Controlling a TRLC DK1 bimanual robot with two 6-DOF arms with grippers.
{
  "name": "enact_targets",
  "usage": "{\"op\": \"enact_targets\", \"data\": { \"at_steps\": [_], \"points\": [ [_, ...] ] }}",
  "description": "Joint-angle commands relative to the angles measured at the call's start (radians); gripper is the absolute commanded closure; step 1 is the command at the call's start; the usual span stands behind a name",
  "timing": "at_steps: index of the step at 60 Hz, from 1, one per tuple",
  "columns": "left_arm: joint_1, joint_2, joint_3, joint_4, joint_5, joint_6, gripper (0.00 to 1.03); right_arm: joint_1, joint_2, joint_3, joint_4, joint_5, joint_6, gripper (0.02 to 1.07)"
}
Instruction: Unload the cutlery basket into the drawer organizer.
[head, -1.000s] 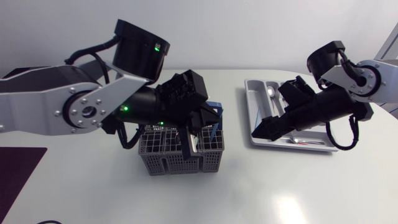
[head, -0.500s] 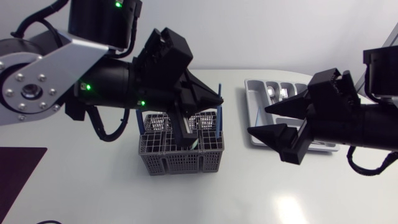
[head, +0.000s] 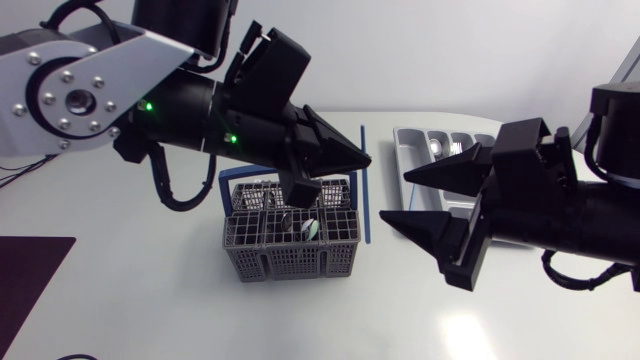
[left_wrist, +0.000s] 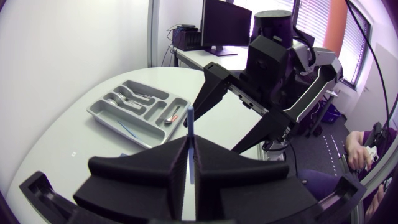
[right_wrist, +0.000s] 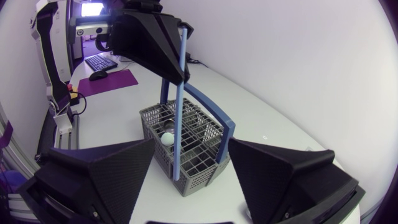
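My left gripper (head: 364, 160) is shut on a thin blue stick (head: 363, 205), which hangs upright just right of the grey cutlery basket (head: 250, 262). In the left wrist view the blue stick (left_wrist: 190, 121) rises from between the pressed fingers. My right gripper (head: 394, 196) is open, level with the stick and just right of it. In the right wrist view the stick (right_wrist: 180, 93) stands between the spread fingers (right_wrist: 99, 177) without touching them, in front of the basket (right_wrist: 155, 121). The grey drawer organizer (head: 404, 150) lies behind the right arm and holds several metal pieces.
The basket has a blue handle (right_wrist: 211, 106) and holds a small pale piece (head: 311, 228) and other cutlery. A dark purple mat (head: 30, 280) lies at the table's front left corner. Both arms hang high over the middle of the table.
The left gripper lifted the blue stick out of the basket and carried it right. The right arm swung from over the organizer toward the stick, and its fingers narrowed slightly.
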Motion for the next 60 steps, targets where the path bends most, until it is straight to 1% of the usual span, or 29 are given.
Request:
{"op": "enact_targets", "data": {
  "at_steps": [1, 10, 17, 19, 23, 27, 32, 36, 40, 48, 60],
  "points": [
    [0.004, 0.025, 0.043, -0.007, 0.02, -0.03, 0.94, 0.026, 0.024, -0.018, 0.024, 0.005, -0.005, 0.35],
    [-0.005, 0.041, 0.061, -0.008, 0.021, -0.038, 0.94, 0.052, 0.061, -0.014, 0.043, 0.017, 0.003, 0.45],
    [-0.008, 0.044, 0.072, -0.01, 0.026, -0.046, 0.94, 0.052, 0.09, -0.012, 0.056, 0.017, 0.007, 0.46],
    [-0.008, 0.044, 0.072, -0.008, 0.026, -0.046, 0.94, 0.054, 0.093, -0.012, 0.063, 0.017, 0.012, 0.5],
    [-0.01, 0.045, 0.073, -0.008, 0.027, -0.047, 0.94, 0.055, 0.102, -0.006, 0.063, 0.019, 0.017, 0.54],
    [-0.011, 0.045, 0.07, -0.008, 0.029, -0.047, 0.94, 0.057, 0.113, 0.0, 0.063, 0.026, 0.02, 0.54],
    [-0.011, 0.045, 0.07, -0.008, 0.033, -0.05, 0.94, 0.057, 0.128, 0.009, 0.066, 0.028, 0.026, 0.6],
    [-0.011, 0.047, 0.069, -0.008, 0.035, -0.052, 0.94, 0.057, 0.135, 0.015, 0.066, 0.03, 0.027, 0.67],
    [-0.011, 0.047, 0.069, -0.008, 0.035, -0.052, 0.94, 0.058, 0.138, 0.017, 0.066, 0.031, 0.032, 0.76],
    [-0.011, 0.048, 0.07, -0.01, 0.038, -0.053, 0.94, 0.068, 0.145, 0.02, 0.067, 0.039, 0.044, 1.0],
    [-0.006, 0.048, 0.076, -0.01, 0.04, -0.062, 0.92, 0.075, 0.148, 0.028, 0.053, 0.037, 0.053, 1.01]
  ]
}}
